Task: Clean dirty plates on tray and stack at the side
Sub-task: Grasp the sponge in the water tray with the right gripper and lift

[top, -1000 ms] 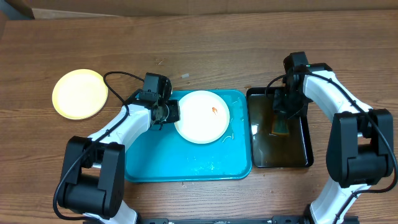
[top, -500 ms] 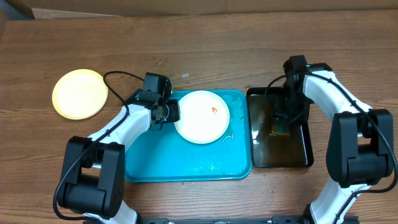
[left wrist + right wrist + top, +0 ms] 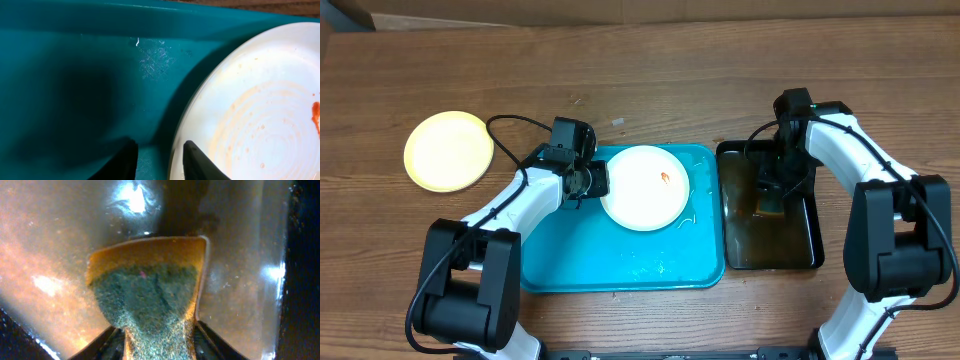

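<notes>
Wood tabletop, with the tray (image 3: 620,255) in the middle and a black basin (image 3: 770,250) of murky water to its right. I have the right gripper (image 3: 157,342) clamped on a sponge (image 3: 145,287), its waist squeezed between the fingers and its scouring face toward the camera. It is held low in the basin, which I read as wetting it before scrubbing.

The white plate (image 3: 643,187) lies on the tray's far half with an orange smear (image 3: 665,177) on it, so it isn't clean yet. My left gripper (image 3: 160,157) straddles that plate's left rim, one finger over the plate and one outside it, placed to steady the plate, I judge. From this close angle I can't tell whether it is actually pinching.

The yellow plate (image 3: 447,151) sits alone on the table, far left, where I judge the stack goes.
</notes>
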You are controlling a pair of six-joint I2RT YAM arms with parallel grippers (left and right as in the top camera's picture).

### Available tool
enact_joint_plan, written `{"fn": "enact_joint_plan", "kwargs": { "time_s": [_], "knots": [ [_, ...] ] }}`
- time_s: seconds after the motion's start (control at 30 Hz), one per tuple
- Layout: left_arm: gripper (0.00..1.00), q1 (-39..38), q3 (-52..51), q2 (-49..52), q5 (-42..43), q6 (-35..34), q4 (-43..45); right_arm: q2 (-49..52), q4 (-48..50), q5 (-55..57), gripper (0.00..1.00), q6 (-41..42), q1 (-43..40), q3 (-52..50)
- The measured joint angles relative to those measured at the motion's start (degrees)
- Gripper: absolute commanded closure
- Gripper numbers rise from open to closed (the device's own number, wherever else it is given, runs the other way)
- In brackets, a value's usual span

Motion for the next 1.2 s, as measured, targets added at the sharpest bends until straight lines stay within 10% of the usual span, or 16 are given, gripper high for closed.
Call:
{"fn": "enact_joint_plan", "kwargs": {
  "time_s": [0.23,1.2],
  "knots": [
    [0.85,-0.1,0.0,0.5,0.0,0.0,-0.2,0.0,0.7,0.0,0.89,0.1,0.0,0.0],
    [0.96,-0.3,0.0,1.1,0.7,0.2,0.1,0.1,-5.1,2.3,0.96,-5.4,0.8,7.7]
  ]
}}
